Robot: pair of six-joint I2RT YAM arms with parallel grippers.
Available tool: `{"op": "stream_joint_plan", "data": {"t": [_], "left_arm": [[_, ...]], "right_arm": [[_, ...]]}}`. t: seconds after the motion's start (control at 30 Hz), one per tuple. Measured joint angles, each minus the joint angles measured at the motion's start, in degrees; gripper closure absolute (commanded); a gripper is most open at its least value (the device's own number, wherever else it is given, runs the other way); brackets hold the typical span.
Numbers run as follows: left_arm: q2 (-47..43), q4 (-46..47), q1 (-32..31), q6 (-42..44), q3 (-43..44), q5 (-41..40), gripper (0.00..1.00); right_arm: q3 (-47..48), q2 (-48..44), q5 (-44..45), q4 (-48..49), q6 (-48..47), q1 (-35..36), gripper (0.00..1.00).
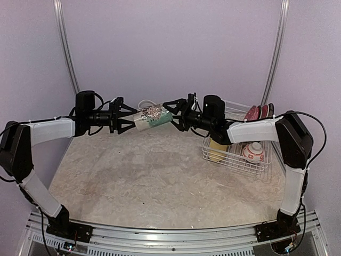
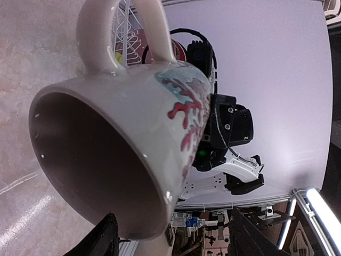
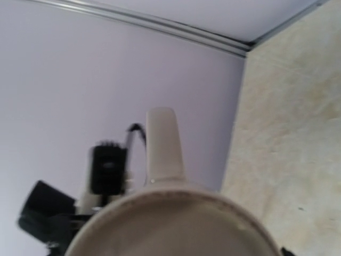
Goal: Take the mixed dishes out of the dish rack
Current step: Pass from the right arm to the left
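Note:
The cream mug with teal-green and red pattern (image 1: 150, 117) hangs on its side in mid-air between my two grippers, above the back of the table. My right gripper (image 1: 173, 114) is shut on its base end; in the right wrist view the mug (image 3: 176, 224) fills the bottom and hides the fingers. My left gripper (image 1: 127, 118) is open, its fingers spread around the mouth end. In the left wrist view the mug (image 2: 133, 133) faces mouth-on, with the gripper (image 2: 176, 232) wide apart around its rim. The white wire dish rack (image 1: 237, 160) stands at right.
The rack holds a yellow cup (image 1: 216, 150), a small white-and-red bowl (image 1: 253, 152) and upright red-patterned plates (image 1: 258, 112). The right forearm passes over the rack's left side. The marbled tabletop (image 1: 149, 176) lies below the mug. A purple wall stands close behind.

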Motion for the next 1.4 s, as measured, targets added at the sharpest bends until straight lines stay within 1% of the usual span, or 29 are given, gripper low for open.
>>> {"op": "stream_joint_plan", "data": {"t": [0.1,0.2,0.43,0.63,0.9,1.03,1.13,1.2,1.3,1.4], "left_arm": [[0.6,0.3,0.0,-0.8,-0.4,-0.3,0.35],[0.6,0.7,0.1,-1.4,-1.1,-0.4,0.46],[0.7,6.0,0.1,-3.3,-1.6,0.4,0.58],[0.7,9.6,0.1,-4.7,-2.1,1.2,0.75],[0.7,14.3,0.1,-5.3,-2.5,2.9,0.89],[0.7,16.9,0.0,-4.1,-3.0,3.7,1.00],[0.7,17.7,0.0,-4.3,-3.3,3.9,1.00],[0.7,18.1,0.0,-4.2,-3.6,3.9,1.00],[0.7,18.3,0.0,-4.0,-3.8,3.8,1.00],[0.6,18.3,0.0,-3.8,-3.9,3.7,1.00]], "right_arm": [[0.1,0.1,0.0,2.1,1.0,0.6,1.00],[0.1,0.2,-0.1,3.5,1.8,0.7,1.00],[0.7,2.2,0.0,6.3,3.7,1.4,1.00],[0.8,3.5,-0.2,8.8,5.5,2.2,1.00],[0.8,4.3,-0.2,11.6,7.6,2.6,1.00],[0.8,4.8,-0.2,12.1,9.7,2.6,1.00],[0.8,5.0,-0.2,12.7,9.8,2.7,1.00],[0.8,5.2,-0.2,13.1,9.8,2.7,0.92],[0.7,5.5,-0.1,13.6,9.9,2.8,0.74],[0.5,5.6,0.1,14.0,9.9,2.8,0.50]]}}
